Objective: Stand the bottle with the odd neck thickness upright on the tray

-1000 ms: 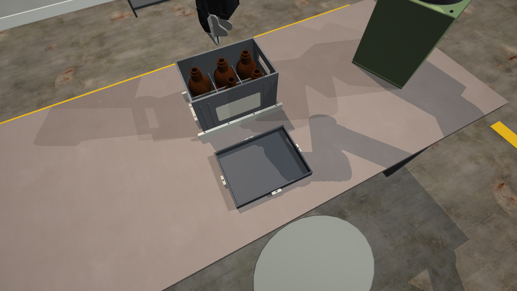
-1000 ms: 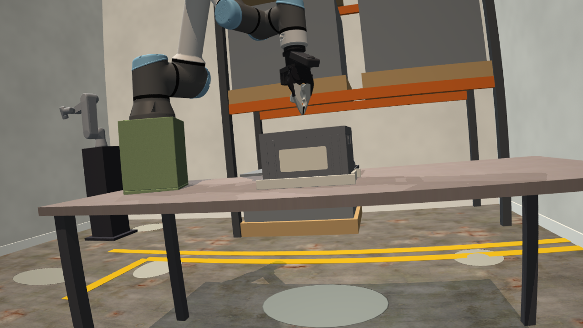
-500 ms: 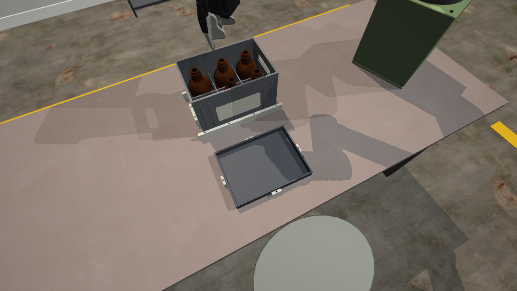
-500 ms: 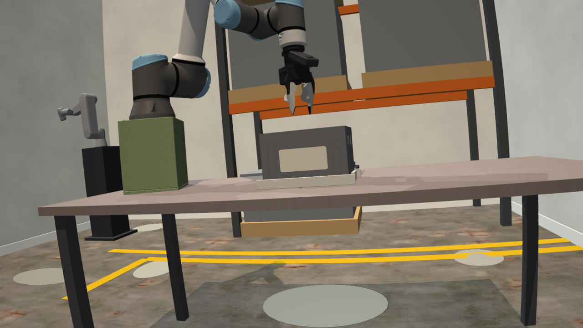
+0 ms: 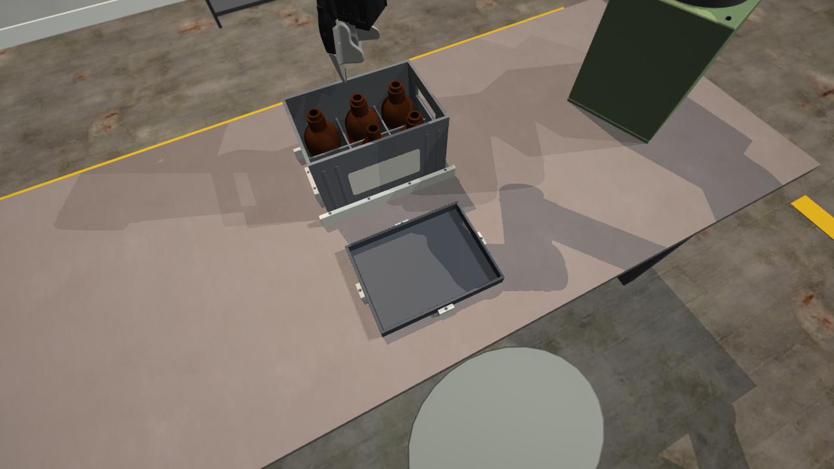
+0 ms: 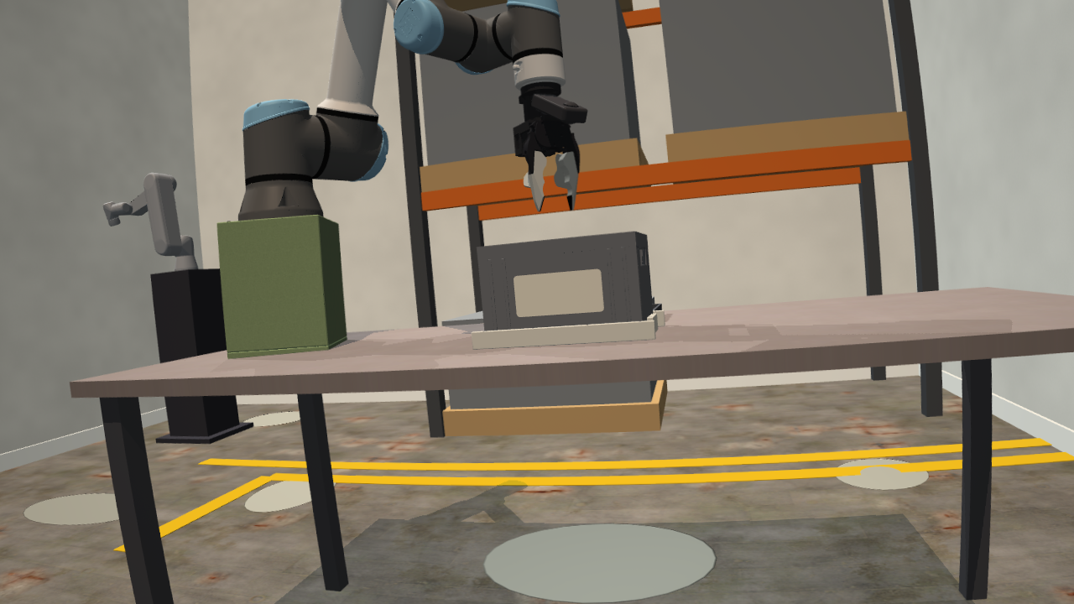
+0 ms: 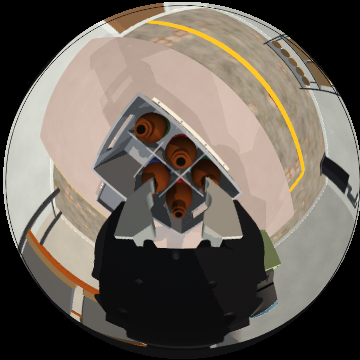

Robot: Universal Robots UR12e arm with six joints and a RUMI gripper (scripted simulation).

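A dark grey crate (image 5: pixel 373 141) stands on the table and holds several brown bottles in its compartments, among them one at the left (image 5: pixel 319 131), one in the middle (image 5: pixel 359 113) and one at the right (image 5: pixel 396 101). The crate also shows in the side view (image 6: pixel 563 281) and the wrist view (image 7: pixel 165 165). My gripper (image 6: pixel 553 196) hangs well above the crate, partly open and empty. In the wrist view its fingers frame the nearest bottle (image 7: pixel 179 200) far below. The dark grey tray (image 5: pixel 424 266) lies empty in front of the crate.
A green pedestal (image 5: pixel 653 64) carries the arm's base at the table's far right. A pale rail (image 5: pixel 388 197) runs along the crate's front. Shelving (image 6: pixel 660 165) stands behind the table.
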